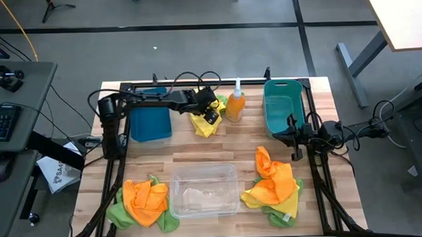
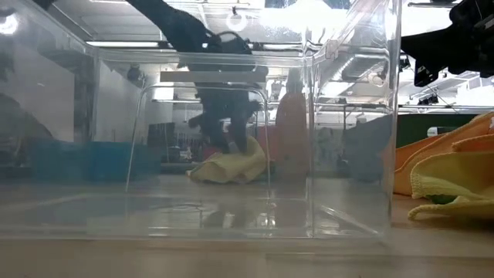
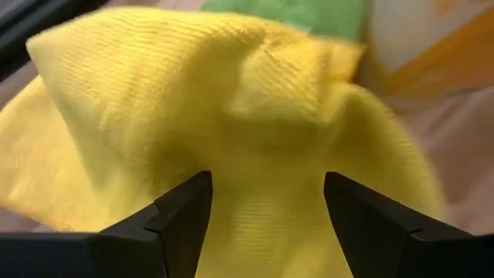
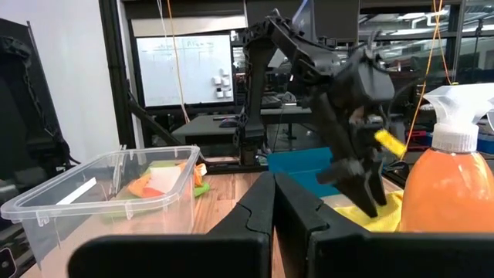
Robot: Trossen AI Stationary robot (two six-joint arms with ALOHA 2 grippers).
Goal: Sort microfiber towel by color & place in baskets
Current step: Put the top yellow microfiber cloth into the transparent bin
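Note:
A yellow towel (image 1: 205, 126) lies crumpled on the table's far middle, with a lime green towel (image 1: 221, 103) just behind it. My left gripper (image 1: 210, 113) hangs over the yellow towel, open, its fingers pointing down on either side of a raised fold (image 3: 266, 116); the low view shows it down at the cloth (image 2: 231, 143). My right gripper (image 4: 274, 202) is shut and holds nothing, hovering near the teal basket (image 1: 282, 105). The blue basket (image 1: 149, 122) stands far left and the clear basket (image 1: 204, 190) near the middle. Mixed towels lie in piles near left (image 1: 143, 202) and near right (image 1: 273, 185). My left gripper comes at the yellow towel from above, pointing down, with the raised fold (image 3: 266, 154) standing between its open fingers (image 3: 181, 220). Whether the fingers touch the cloth, I cannot tell. The towel rests on the table.
An orange spray bottle (image 1: 236, 105) with a white nozzle stands upright just right of the yellow towel, between it and the teal basket. A black frame runs along the table's edges. Bare wood shows between the far baskets and the clear basket.

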